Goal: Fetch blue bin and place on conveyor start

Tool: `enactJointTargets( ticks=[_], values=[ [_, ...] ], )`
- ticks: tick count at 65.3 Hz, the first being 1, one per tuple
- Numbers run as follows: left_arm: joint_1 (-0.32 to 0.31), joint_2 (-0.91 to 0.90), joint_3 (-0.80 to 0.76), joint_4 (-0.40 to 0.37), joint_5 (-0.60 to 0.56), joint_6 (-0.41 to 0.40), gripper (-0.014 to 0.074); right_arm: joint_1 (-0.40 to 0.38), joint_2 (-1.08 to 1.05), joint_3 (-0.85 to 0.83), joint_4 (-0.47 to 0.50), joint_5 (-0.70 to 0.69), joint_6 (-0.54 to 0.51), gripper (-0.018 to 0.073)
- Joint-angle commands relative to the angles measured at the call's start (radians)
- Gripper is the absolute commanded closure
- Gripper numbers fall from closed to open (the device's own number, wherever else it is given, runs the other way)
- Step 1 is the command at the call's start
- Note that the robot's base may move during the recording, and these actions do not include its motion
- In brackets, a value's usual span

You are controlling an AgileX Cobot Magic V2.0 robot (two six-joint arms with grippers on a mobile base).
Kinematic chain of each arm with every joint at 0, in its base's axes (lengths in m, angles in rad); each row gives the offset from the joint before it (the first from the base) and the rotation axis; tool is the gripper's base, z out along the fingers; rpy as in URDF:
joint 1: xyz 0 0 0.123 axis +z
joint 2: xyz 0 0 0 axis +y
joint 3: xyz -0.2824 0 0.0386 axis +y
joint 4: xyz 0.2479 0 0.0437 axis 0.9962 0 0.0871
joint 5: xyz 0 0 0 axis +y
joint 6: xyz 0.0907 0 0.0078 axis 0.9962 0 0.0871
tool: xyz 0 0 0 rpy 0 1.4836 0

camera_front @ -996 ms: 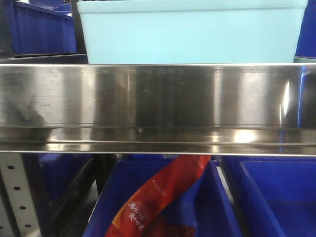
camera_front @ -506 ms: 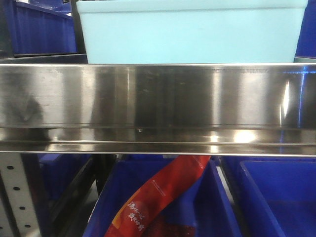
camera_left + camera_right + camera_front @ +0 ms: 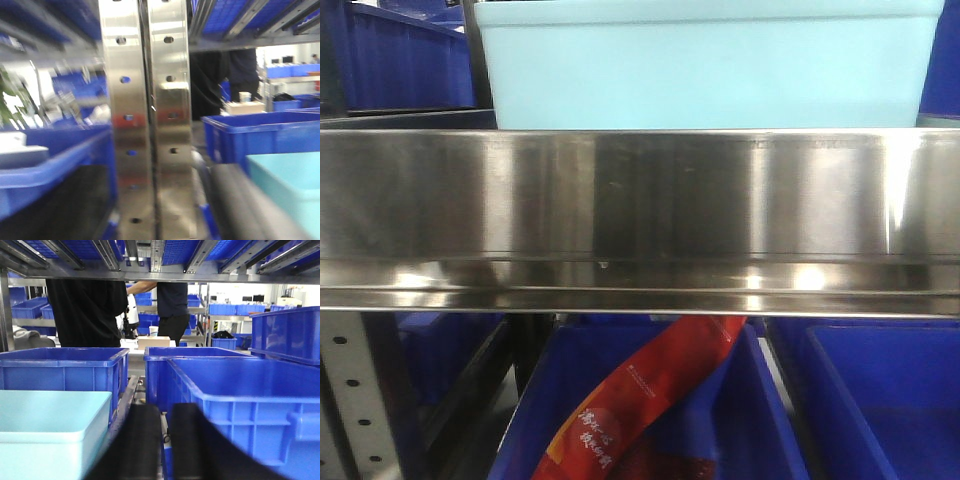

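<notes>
The blue bin (image 3: pixel 710 65), a light turquoise tub, stands on the upper shelf behind the steel rail (image 3: pixel 640 200). In the left wrist view, which is blurred, the blue bin (image 3: pixel 290 190) lies at the lower right, just beyond the dark right finger (image 3: pixel 240 200). My left gripper (image 3: pixel 160 210) is open, with nothing held and a steel upright behind the gap. In the right wrist view my right gripper (image 3: pixel 166 440) is shut and empty. It sits in the slot between the blue bin (image 3: pixel 50 430) on its left and a dark blue crate (image 3: pixel 240 405) on its right. The conveyor start is out of view.
Dark blue crates (image 3: pixel 60 370) stand behind the bin. The perforated steel upright (image 3: pixel 147 125) rises close ahead of the left wrist. Lower crates (image 3: pixel 650 420) hold a red packet (image 3: pixel 640 400). People in dark clothes (image 3: pixel 85 305) stand beyond the shelf.
A dark reflection on the left of the steel rail has faded. The bin and the shelf have not moved.
</notes>
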Motion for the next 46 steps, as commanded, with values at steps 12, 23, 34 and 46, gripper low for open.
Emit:
enactJointTargets(
  ticks=[12,23,34,46],
  values=[
    [-0.009,0.188,-0.103,-0.096,0.046,0.003,0.0130,-0.003,0.159,-0.038,-0.002,-0.028,-0.006,-0.0010],
    [-0.189,0.264,-0.159,-0.083,0.115,0.009,0.0130,0.034,0.202,-0.067,0.001,-0.009,-0.007,-0.0010],
    [-0.415,0.431,-0.271,-0.078,0.199,0.009,0.0130,0.125,0.302,-0.164,0.001,0.030,-0.009,-0.0010],
    [-0.561,0.701,-0.485,-0.078,0.252,0.003,0.0132,0.228,0.512,-0.329,0.001,0.131,-0.009,-0.0010]
  ],
)
